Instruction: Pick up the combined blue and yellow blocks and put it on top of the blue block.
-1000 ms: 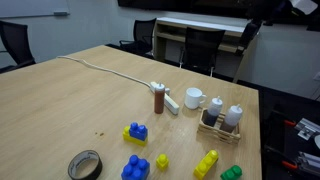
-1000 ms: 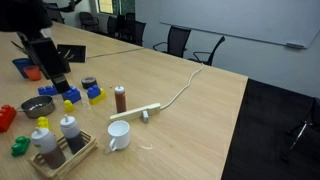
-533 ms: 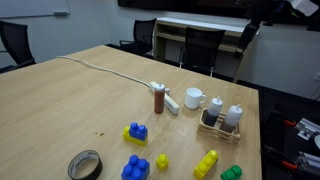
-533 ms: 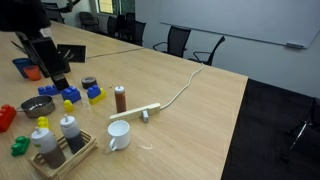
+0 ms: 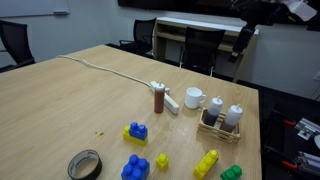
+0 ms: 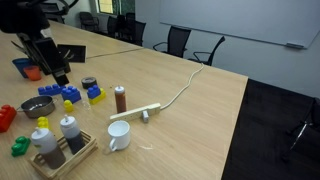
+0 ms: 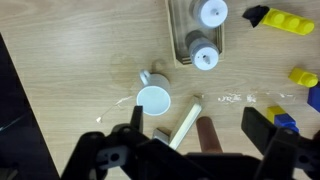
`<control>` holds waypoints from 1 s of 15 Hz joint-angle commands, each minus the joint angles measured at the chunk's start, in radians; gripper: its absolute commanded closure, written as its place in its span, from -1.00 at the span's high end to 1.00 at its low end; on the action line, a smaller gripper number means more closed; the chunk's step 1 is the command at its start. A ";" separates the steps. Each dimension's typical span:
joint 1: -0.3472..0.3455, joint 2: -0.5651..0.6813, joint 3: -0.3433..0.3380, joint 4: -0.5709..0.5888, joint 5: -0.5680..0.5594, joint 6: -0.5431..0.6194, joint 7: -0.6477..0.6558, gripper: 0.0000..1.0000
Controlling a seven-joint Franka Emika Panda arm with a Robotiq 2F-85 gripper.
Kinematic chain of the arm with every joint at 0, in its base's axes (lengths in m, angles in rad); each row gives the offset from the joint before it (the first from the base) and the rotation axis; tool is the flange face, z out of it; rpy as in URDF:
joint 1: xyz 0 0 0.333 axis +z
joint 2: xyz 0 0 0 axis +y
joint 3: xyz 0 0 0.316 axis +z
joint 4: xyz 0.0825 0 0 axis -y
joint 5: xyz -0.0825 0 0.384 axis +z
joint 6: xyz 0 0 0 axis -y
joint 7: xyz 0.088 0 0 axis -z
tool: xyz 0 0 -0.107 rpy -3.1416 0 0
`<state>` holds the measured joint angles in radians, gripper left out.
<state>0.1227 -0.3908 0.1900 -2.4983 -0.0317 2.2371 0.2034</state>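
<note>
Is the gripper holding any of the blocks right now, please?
No, in the wrist view the gripper has its jaws spread wide with nothing between them.

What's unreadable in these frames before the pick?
- Wrist view: blue block cut off by the right edge.
- Wrist view: combined blue and yellow blocks partly behind a finger of the gripper.
- Exterior view 2: studs on either piece too small to count.
</note>
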 commanded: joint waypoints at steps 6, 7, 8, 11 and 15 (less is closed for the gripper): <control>0.005 0.027 0.004 0.009 0.012 0.018 0.012 1.00; 0.013 0.052 0.008 0.017 0.019 0.036 0.006 1.00; 0.015 0.081 0.021 0.028 0.009 0.057 0.022 1.00; 0.023 0.200 0.073 0.089 -0.039 0.146 0.090 1.00; 0.055 0.359 0.115 0.231 -0.144 0.168 0.182 1.00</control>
<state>0.1660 -0.1230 0.2927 -2.3682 -0.1038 2.4186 0.3300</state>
